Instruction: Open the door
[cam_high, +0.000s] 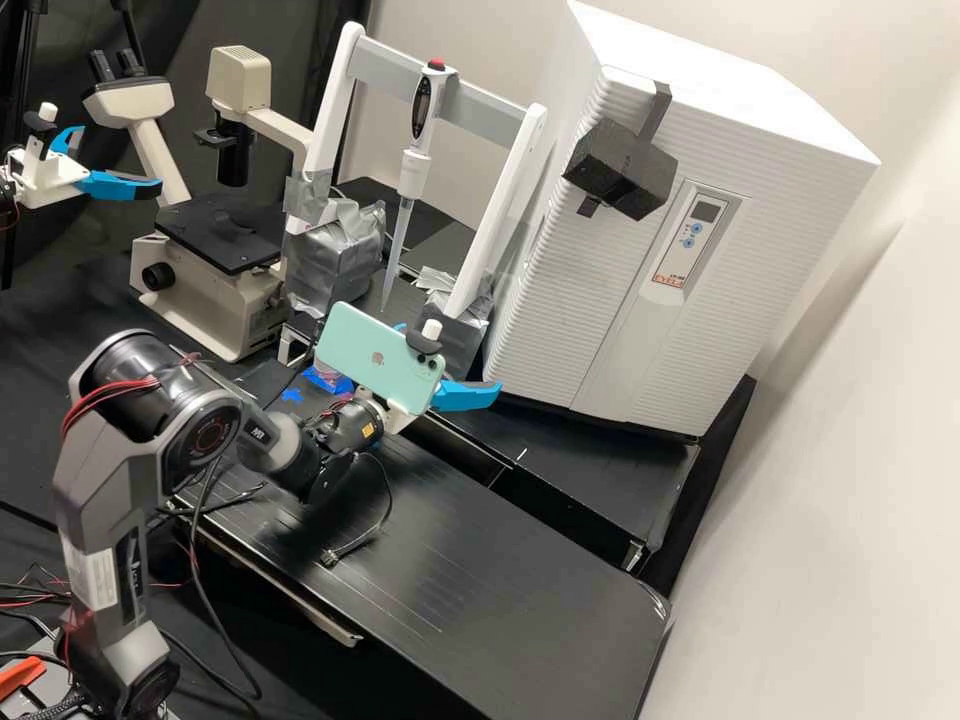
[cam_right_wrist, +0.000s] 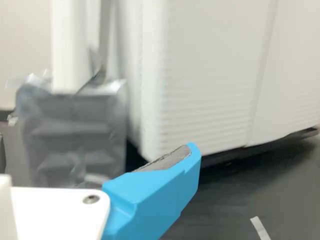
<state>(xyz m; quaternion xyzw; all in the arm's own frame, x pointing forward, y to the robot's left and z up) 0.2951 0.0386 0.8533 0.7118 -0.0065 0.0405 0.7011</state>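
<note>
My gripper (cam_high: 450, 357) is over the bench, left of and below the white cabinet (cam_high: 570, 290), its blue fingers apart with nothing seen between them. A mint-green phone is mounted on it and partly hides one finger. The cabinet's front door (cam_high: 690, 350) looks closed. A black block-shaped handle (cam_high: 620, 168) sticks out high on the front, well above the gripper and apart from it. In the wrist view, one blue finger of the gripper (cam_right_wrist: 155, 192) stands before the lower part of the white cabinet (cam_right_wrist: 210, 90).
A white frame (cam_high: 522, 190) with taped grey feet holds an upright pipette (cam_high: 413, 170) beyond the gripper. A microscope (cam_high: 210, 290) stands further left. A gap runs between the near bench top (cam_high: 500, 600) and the cabinet's bench. Another arm's gripper is at far left.
</note>
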